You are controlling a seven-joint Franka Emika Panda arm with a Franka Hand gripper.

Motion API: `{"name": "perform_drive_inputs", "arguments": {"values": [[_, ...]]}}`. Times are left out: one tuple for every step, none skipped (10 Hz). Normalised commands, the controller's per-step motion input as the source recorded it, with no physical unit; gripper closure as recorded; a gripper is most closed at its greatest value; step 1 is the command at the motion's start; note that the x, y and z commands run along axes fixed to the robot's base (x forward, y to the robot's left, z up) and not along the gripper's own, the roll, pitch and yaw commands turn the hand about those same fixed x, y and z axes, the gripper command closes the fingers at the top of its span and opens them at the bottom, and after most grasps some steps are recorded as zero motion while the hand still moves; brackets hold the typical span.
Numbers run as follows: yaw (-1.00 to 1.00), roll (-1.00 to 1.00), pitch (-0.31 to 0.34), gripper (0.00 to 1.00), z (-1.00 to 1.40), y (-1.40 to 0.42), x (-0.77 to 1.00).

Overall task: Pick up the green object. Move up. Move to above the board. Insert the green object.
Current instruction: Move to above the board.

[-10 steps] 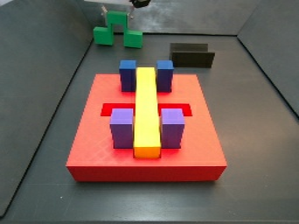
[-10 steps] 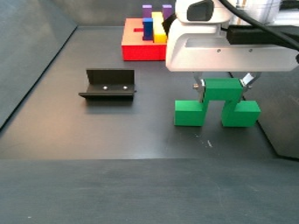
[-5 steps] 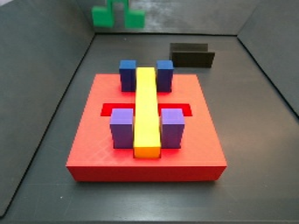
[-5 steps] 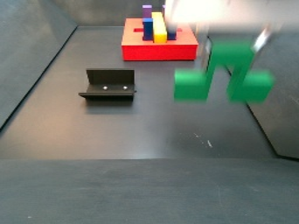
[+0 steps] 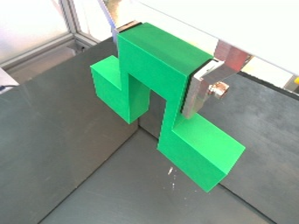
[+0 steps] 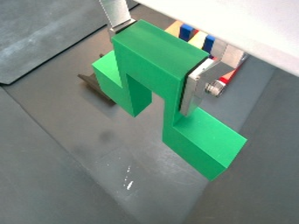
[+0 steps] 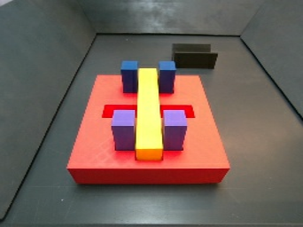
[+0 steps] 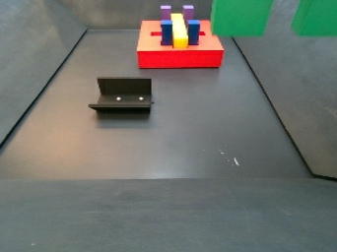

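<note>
Sitting flat on the dark floor, the board [image 7: 148,142] is the largest thing in view, a red square slab carrying a long yellow bar [image 7: 148,111] down its middle, with blue blocks [image 7: 129,74] at its far end and purple blocks [image 7: 123,129] at its near end. In a side view it shows small at the back [image 8: 180,55], well apart from the fixture [image 8: 121,94], which stands on the floor nearer the camera. The green object [image 5: 158,96] hangs clear above the floor in both wrist views [image 6: 162,92], its two lower cubes pointing down; in a side view only those two cubes [image 8: 243,16] show at the top edge, near the board. The gripper [image 5: 163,54] pinches the raised middle cube, one silver finger [image 5: 211,80] pressed flat against its side and the other [image 6: 115,13] against the opposite face.
</note>
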Motion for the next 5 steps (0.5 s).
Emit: {"name": "perform_drive_inputs", "arguments": {"values": [[0.21,-0.08,0.131,1.0,0.16,-1.4,0.36],[0.21,-0.08,0.133,1.0,0.15,-1.4,0.36],[0.14,-0.01,0.125,1.0,0.15,-1.4,0.36],[0.07,-0.06,0.102,1.0,0.16,-1.4,0.37],[0.03,-0.01,0.109,1.0,0.16,-1.4,0.38]]}}
